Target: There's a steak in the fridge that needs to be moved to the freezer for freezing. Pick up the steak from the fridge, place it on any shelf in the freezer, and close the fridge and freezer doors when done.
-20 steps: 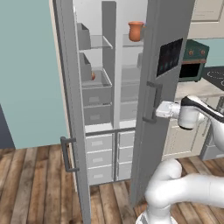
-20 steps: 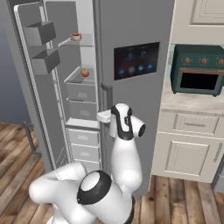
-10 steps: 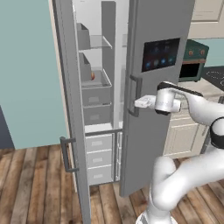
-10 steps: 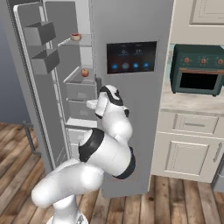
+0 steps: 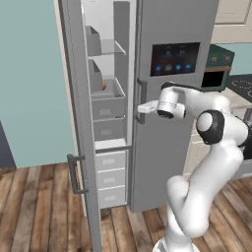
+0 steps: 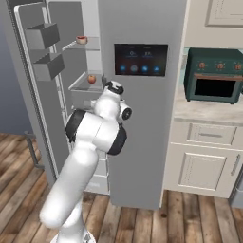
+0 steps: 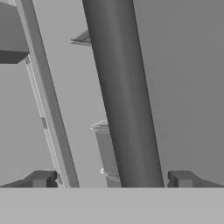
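As the end effector (image 5: pixel 141 108) pushes, fridge door (image 5: pixel 172 103) has swung nearer shut.

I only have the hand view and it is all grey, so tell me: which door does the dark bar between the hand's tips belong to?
Observer: That bar is the handle of the fridge door, the one with the dark display panel.
Operator: Is the hand clamped on it?
Observer: No. The hand straddles the handle with its tips apart.
Operator: Is that door shut?
Observer: From both base views it looks shut or nearly so. I cannot tell whether a gap remains.
Operator: And the other door?
Observer: The plain freezer door stands wide open, and a small round orange-red fruit sits on a shelf behind it.
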{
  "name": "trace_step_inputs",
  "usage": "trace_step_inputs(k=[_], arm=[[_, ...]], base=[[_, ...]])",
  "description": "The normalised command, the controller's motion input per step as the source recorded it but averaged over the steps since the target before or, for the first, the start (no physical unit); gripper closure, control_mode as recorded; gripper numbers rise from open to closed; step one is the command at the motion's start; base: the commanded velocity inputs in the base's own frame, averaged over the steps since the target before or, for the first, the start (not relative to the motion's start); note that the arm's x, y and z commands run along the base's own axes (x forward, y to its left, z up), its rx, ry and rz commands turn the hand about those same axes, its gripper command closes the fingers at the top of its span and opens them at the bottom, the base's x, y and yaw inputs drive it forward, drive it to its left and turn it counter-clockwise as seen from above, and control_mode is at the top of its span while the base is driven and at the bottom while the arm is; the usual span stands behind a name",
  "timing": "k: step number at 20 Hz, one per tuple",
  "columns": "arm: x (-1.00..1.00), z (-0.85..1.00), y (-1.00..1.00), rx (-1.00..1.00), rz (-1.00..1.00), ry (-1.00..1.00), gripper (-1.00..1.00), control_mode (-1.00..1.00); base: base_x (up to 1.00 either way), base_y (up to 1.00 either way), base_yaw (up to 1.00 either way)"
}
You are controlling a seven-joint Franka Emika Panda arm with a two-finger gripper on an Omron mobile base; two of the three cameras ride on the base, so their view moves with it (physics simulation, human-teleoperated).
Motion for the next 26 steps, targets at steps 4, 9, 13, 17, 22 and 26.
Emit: trace_step_inputs(k=[4, 9, 13, 17, 22, 26], arm=[[0.69, 0.00, 0.25, 0.00, -0.01, 0.00, -1.00, -1.00], [0.45, 0.01, 0.02, 0.00, 0.00, 0.00, -1.00, -1.00], [0.15, 0.10, 0.00, 0.00, 0.00, 0.00, -1.00, -1.00], [-0.20, 0.45, 0.00, 0.00, 0.00, -0.09, -1.00, -1.00], [-0.37, 0.71, 0.00, 0.00, -0.01, -0.16, -1.00, -1.00], [-0.14, 0.77, 0.00, 0.00, 0.00, -0.12, -1.00, -1.00]], base=[[0.00, 0.00, 0.00], [0.00, 0.00, 0.00], [0.00, 0.00, 0.00], [0.00, 0.00, 0.00], [0.00, 0.00, 0.00], [0.00, 0.00, 0.00]])
